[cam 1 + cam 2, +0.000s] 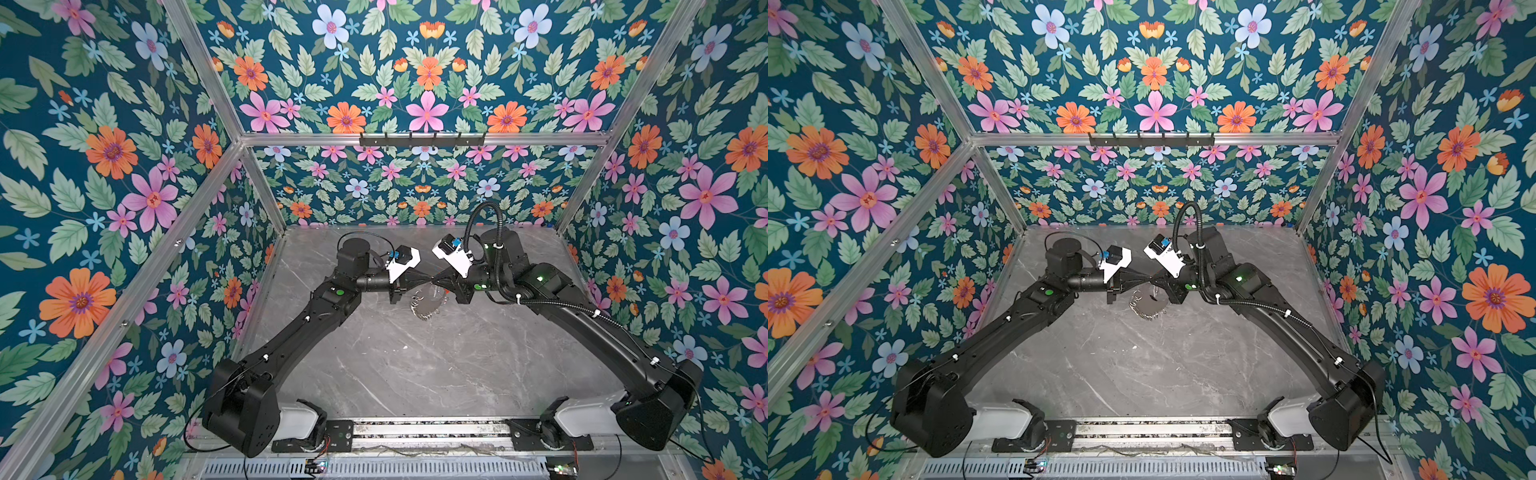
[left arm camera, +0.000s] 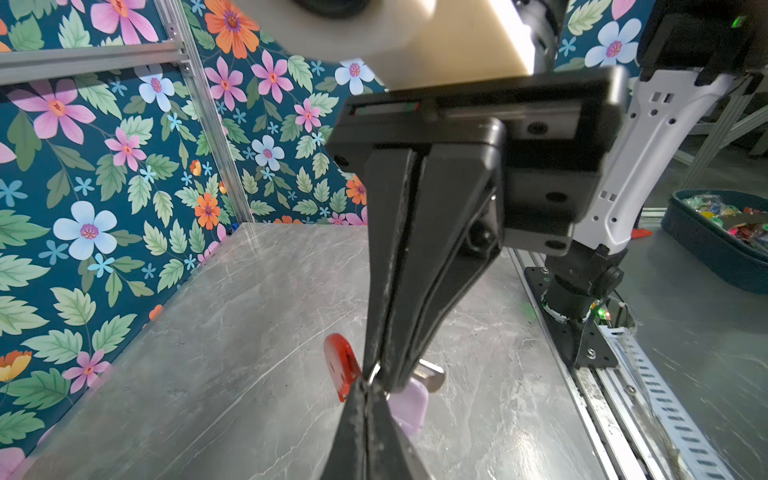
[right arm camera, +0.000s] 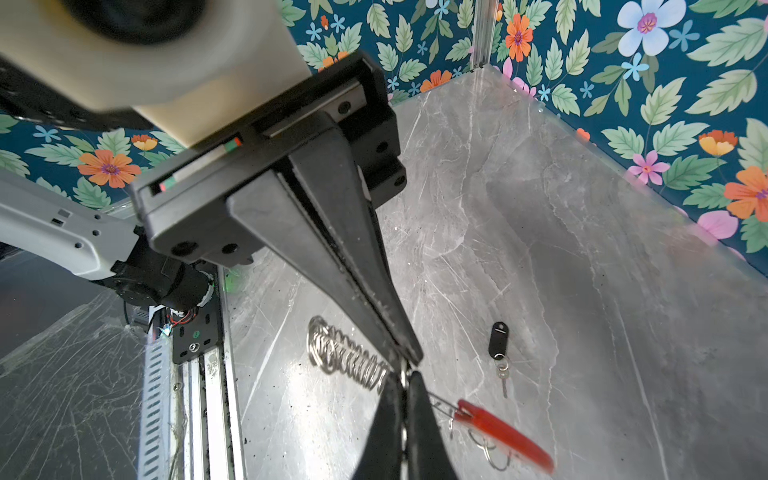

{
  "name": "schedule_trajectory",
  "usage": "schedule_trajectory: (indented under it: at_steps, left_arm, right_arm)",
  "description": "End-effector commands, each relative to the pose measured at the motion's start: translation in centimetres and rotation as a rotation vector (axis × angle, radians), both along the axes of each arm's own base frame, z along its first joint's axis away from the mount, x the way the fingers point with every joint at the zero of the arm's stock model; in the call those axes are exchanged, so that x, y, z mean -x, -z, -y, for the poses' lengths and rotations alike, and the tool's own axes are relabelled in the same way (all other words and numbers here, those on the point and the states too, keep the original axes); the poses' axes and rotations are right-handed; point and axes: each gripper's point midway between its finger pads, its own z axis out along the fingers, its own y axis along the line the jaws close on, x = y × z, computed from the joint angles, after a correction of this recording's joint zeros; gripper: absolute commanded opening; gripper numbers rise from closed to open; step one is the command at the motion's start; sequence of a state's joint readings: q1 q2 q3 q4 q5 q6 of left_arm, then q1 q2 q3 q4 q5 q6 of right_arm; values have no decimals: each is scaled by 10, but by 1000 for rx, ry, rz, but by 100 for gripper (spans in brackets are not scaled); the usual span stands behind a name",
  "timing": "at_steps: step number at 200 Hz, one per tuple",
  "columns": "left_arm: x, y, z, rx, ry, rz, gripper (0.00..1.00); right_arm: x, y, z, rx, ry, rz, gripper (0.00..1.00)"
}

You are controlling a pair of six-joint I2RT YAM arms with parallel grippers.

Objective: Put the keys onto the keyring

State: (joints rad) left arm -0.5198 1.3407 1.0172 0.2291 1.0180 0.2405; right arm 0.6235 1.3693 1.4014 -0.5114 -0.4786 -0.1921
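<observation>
Both grippers meet tip to tip above the middle of the grey table (image 1: 415, 374). My right gripper (image 3: 409, 376) is shut on the thin wire of the keyring (image 3: 345, 357), between its row of small silver rings and its red section (image 3: 503, 436). My left gripper (image 2: 368, 384) is shut on thin silver wire right beside that grip. Whether that wire is the hoop or a tag's ring is hidden. The pale lilac key (image 2: 409, 409) hangs just behind the left fingers. The black key (image 3: 498, 340) lies flat on the table, apart from both grippers. The keyring (image 1: 422, 307) dangles below the tips in both top views.
Floral walls enclose the table on three sides. A metal rail (image 1: 428, 430) with the arm bases runs along the front edge. A dark tray of colourful bits (image 2: 719, 241) sits beyond the rail. A black hook rack (image 1: 422, 139) hangs high on the back frame.
</observation>
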Motion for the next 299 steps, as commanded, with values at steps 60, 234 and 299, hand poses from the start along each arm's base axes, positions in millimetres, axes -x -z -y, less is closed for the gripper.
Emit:
schedule_trajectory:
  at_steps: [60, 234, 299]
  left_arm:
    - [3, -36, -2, 158, 18, -28, 0]
    - [-1, -60, -9, 262, 13, -78, 0]
    - [2, -72, -13, 340, 12, -53, 0]
  right_arm:
    - [-5, -33, 2, -205, 8, -87, 42]
    - [0, -48, 11, -377, -60, -198, 0]
    - [-3, -38, 5, -402, -78, -259, 0]
